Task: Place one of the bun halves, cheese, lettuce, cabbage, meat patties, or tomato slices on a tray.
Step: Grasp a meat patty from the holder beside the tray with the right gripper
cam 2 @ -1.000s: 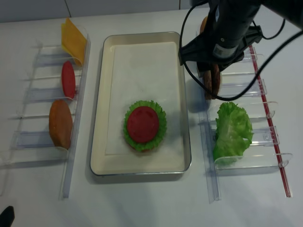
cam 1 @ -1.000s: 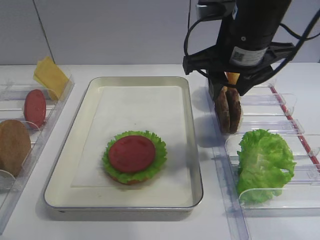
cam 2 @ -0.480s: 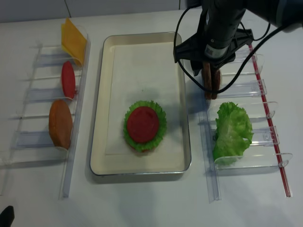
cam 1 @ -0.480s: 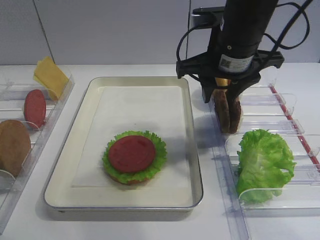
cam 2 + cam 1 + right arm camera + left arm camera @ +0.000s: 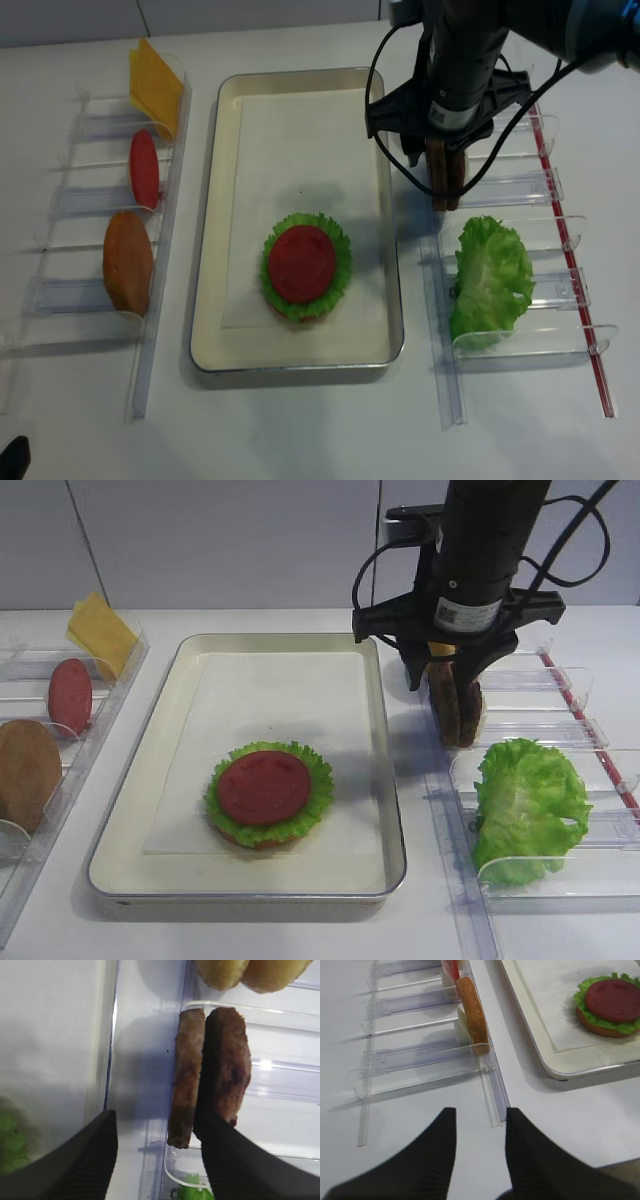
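Patties: the meat patties [image 5: 210, 1072] stand on edge, side by side; the right gripper [image 5: 160, 1147] spreads its jaws around the nearer one, not yet pinching.

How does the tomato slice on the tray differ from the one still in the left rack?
The tomato slice on the tray lies flat on lettuce; the rack's tomato slice stands on edge between clear dividers. The tray slice shows its full round face; the rack one looks like a narrow oval. Both are smooth red discs.
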Robot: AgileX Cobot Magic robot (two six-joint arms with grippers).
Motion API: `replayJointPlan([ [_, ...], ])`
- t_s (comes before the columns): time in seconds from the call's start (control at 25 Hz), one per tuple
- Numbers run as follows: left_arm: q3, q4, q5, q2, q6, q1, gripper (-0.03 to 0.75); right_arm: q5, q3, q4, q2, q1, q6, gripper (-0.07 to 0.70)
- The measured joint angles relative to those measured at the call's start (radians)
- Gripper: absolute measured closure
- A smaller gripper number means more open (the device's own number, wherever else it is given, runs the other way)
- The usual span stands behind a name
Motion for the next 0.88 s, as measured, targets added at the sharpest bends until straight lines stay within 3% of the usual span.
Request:
replayJointPlan([
  [0.88, 0.000, 0.000, 0.000, 0.000, 0.000, 0.000, 0.491, -0.016, 0.000, -0.032, 0.021, 0.000, 0.035, 0.239],
])
